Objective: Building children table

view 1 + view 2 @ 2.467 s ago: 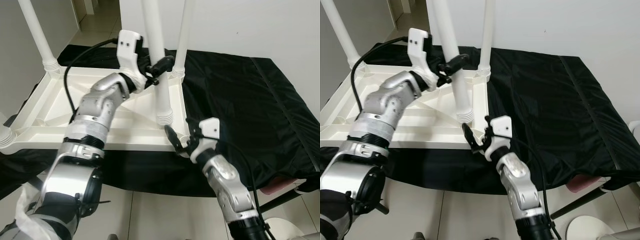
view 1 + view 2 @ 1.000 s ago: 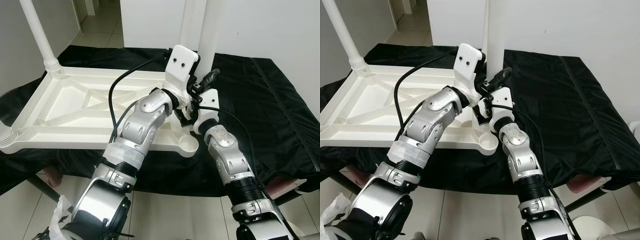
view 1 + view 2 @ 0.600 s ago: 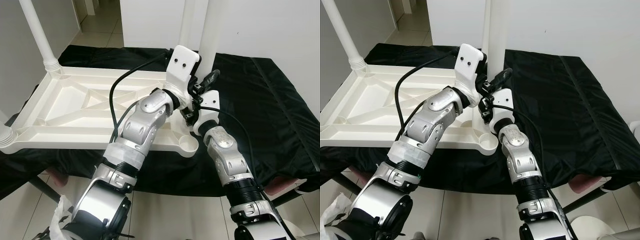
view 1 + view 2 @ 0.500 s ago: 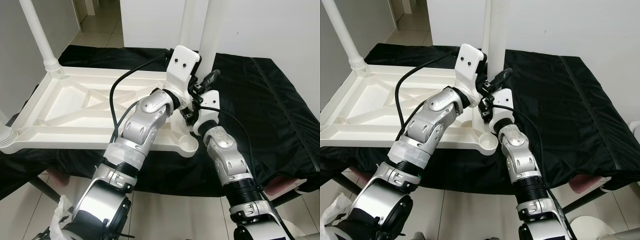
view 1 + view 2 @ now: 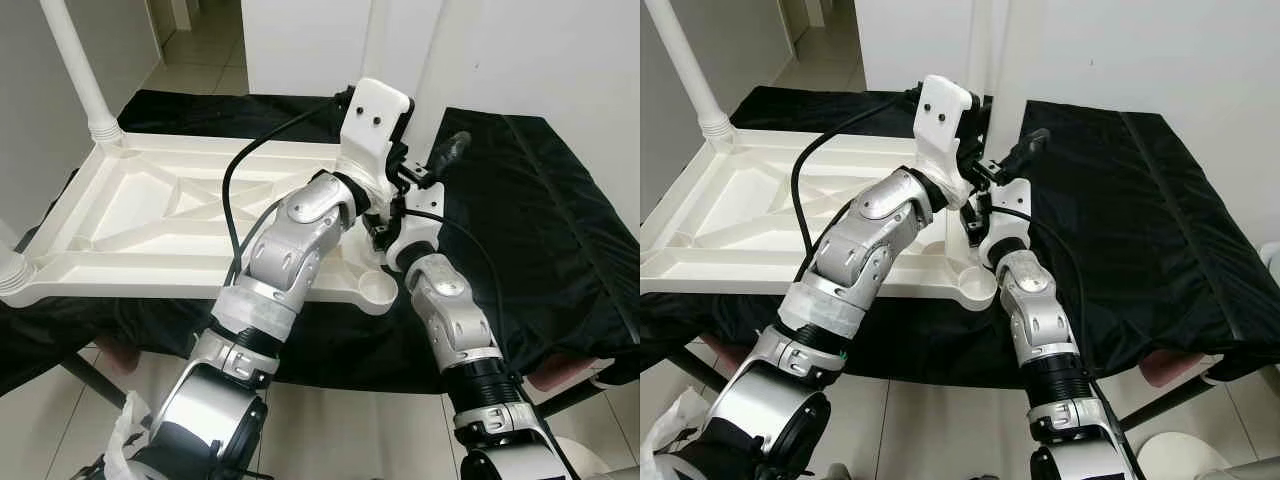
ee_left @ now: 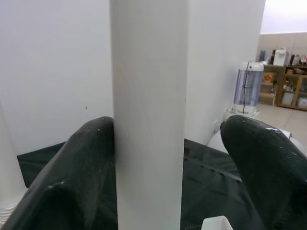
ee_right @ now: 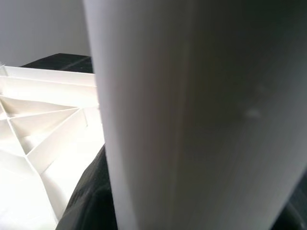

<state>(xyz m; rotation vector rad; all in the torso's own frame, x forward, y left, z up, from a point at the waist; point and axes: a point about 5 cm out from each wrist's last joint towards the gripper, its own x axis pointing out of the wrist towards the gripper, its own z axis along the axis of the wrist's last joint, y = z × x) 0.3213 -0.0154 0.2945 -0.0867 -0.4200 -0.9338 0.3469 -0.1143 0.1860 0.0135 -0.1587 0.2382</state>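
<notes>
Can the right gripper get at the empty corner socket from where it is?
Probably yes: the socket sits open just below the right gripper, nothing covering it, though that gripper is at the leg.

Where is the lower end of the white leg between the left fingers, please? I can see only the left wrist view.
Observer: Its lower end is hidden behind the left arm in the head views. The leg rises by the right edge of the upturned table top.
Operator: Is any socket free?
Observer: Yes, the near right corner socket stands empty.
Operator: And the right arm?
Observer: The right gripper is up beside the left gripper, at the same leg.
</notes>
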